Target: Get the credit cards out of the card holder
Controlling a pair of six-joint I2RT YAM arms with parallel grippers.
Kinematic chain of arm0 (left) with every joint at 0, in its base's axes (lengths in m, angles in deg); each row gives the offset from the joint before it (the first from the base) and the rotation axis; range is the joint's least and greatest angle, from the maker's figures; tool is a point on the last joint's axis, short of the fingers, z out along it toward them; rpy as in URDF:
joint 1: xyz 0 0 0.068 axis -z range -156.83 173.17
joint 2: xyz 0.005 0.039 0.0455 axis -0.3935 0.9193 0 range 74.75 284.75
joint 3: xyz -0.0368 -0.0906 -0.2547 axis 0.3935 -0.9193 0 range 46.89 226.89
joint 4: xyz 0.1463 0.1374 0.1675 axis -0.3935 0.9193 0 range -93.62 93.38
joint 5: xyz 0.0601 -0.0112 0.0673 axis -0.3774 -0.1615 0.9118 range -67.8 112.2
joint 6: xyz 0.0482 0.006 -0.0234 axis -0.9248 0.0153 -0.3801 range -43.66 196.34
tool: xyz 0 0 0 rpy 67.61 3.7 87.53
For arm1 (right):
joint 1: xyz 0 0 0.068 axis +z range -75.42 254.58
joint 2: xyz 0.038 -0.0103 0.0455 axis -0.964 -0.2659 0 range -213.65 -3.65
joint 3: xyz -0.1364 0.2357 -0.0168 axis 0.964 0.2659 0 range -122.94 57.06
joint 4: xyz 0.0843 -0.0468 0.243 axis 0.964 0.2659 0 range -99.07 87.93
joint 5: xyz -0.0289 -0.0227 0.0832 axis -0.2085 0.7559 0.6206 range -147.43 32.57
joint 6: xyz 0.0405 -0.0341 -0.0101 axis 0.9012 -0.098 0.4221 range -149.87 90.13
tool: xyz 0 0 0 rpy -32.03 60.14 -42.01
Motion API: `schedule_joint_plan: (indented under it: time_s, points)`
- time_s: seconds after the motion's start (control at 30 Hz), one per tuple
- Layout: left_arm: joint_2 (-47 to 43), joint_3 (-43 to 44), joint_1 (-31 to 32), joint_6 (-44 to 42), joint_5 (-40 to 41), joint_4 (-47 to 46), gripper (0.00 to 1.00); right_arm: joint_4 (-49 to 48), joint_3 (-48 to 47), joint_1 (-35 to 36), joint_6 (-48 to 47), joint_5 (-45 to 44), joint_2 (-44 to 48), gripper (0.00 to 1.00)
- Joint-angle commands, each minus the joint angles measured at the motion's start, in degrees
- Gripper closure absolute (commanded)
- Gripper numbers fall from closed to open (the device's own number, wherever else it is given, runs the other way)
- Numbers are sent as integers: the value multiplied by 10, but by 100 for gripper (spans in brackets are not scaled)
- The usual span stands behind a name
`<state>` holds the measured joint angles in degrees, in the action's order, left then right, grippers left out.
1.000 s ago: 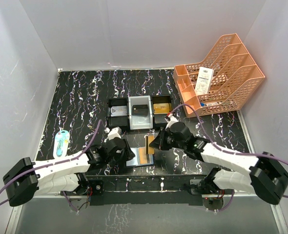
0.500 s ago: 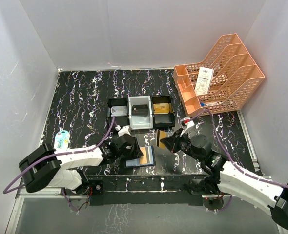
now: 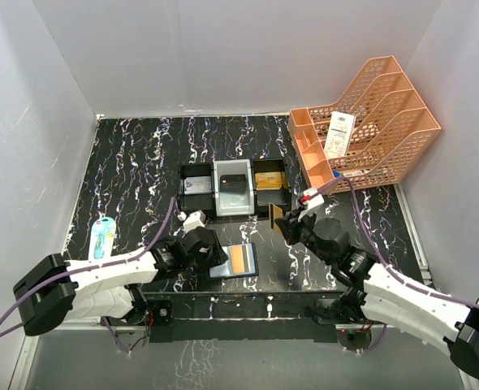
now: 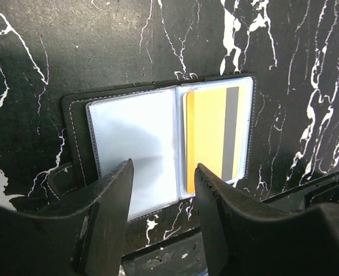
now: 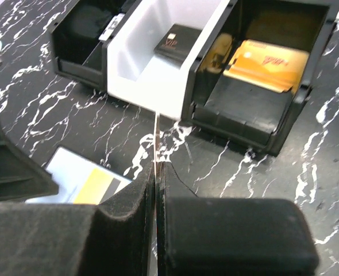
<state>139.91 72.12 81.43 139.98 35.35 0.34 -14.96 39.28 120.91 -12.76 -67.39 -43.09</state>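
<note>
The card holder [image 3: 238, 262] lies open near the table's front edge. In the left wrist view its left blue-grey panel [image 4: 134, 144] shows no card and its right panel holds a gold-orange credit card [image 4: 211, 138] with a grey stripe. My left gripper [image 3: 213, 253] is open and empty, its fingers [image 4: 115, 207] astride the holder's near edge. My right gripper [image 3: 288, 220] is shut on another gold credit card [image 3: 274, 214], held on edge above the table between the holder and the bins. That card shows edge-on in the right wrist view [image 5: 157, 138].
A row of three small bins stands behind: a black one [image 3: 196, 185], a grey one [image 3: 233, 190] with a black card [image 5: 174, 38], a black one [image 3: 270, 185] with gold cards [image 5: 268, 57]. An orange mesh rack [image 3: 369, 134] with a white slip [image 3: 339, 134] stands back right. A blue-green packet [image 3: 102, 236] lies left.
My right gripper has lifted a gold card off the holder and carried it right and back towards the bins. My left gripper has stayed almost still at the holder.
</note>
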Motion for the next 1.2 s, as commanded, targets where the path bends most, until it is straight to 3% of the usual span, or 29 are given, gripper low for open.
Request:
schedule_joint_plan:
  time_s: [0.0, 0.13, 0.37, 0.57, 0.73, 0.83, 0.97, 1.17]
  points:
    - [-38, 7, 1, -10, 17, 32, 51, -20, -79, -10, -84, -50, -32, 100]
    - [-72, 5, 1, 0, 32, 64, 41, -7, -125, -42, -116, -41, -86, 100]
    - [-127, 25, -3, -9, 68, 162, 2, -3, -190, -159, -142, 34, -155, 100]
    - [-132, 63, -51, -62, 70, 230, 1, 1, -248, -182, -246, 104, -239, 100]
    - [-134, 76, -228, -160, -67, 208, 1, 36, -294, -180, -390, 128, -310, 100]
    - [-114, 112, -299, -200, -91, 223, 1, 49, -333, -181, -438, 110, -359, 100]
    - [-92, 162, -309, -220, -80, 251, 1, 53, -364, -180, -490, 124, -414, 100]
    - [-129, 188, -309, -225, -50, 291, 1, 39, -389, -180, -547, 139, -479, 100]
